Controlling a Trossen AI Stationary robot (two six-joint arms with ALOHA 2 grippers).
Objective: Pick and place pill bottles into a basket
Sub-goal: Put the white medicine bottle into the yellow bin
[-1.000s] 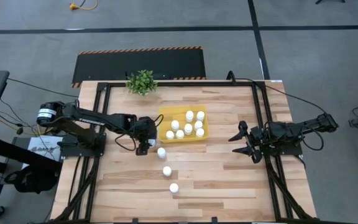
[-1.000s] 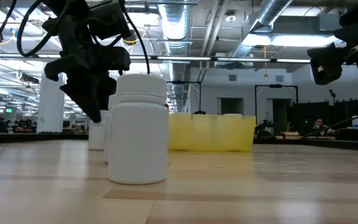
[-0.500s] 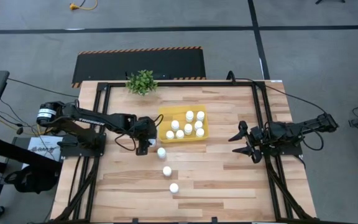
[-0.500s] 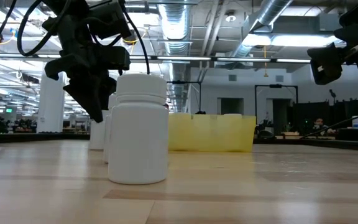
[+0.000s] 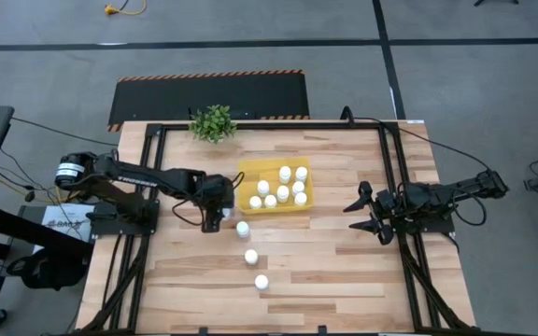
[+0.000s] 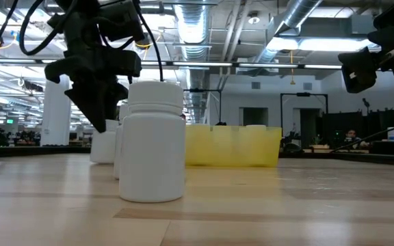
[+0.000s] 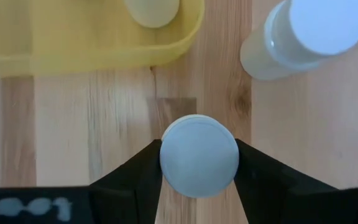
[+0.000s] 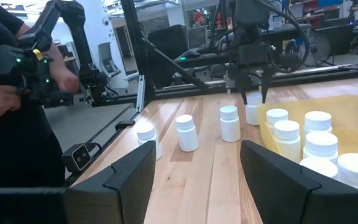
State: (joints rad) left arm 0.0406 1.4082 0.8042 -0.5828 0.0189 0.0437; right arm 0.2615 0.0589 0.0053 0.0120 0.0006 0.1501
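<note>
The yellow tray [image 5: 255, 175] stands mid-table with several white pill bottles upright in it. Three more bottles [image 5: 243, 228], [image 5: 250, 256], [image 5: 261, 281] stand on the wood in front of it. The nearest one fills the low view [image 6: 152, 143]. My left gripper [image 5: 215, 218] is at the tray's near left corner, shut on one bottle [image 7: 199, 155], which also shows in the low view [image 6: 103, 147]. My right gripper [image 5: 367, 211] waits open and empty at the table's right side. My left gripper pinches the bottle at its round cap [image 7: 166, 155] between its two fingers [image 7: 135, 180], one on each side. The fingers come from above, pointing down. The bottle stands upright below them. I cannot tell whether its base is on the wood.
A small green plant [image 5: 213, 122] stands at the far edge. Black frame rails [image 5: 148, 187] run along both sides of the table. A loose bottle [image 7: 309, 34] stands close to the held one. A person [image 8: 11, 93] stands beyond the table's near side. Bare wood lies right of the tray.
My left gripper has closed on the bottle, which stays upright.
</note>
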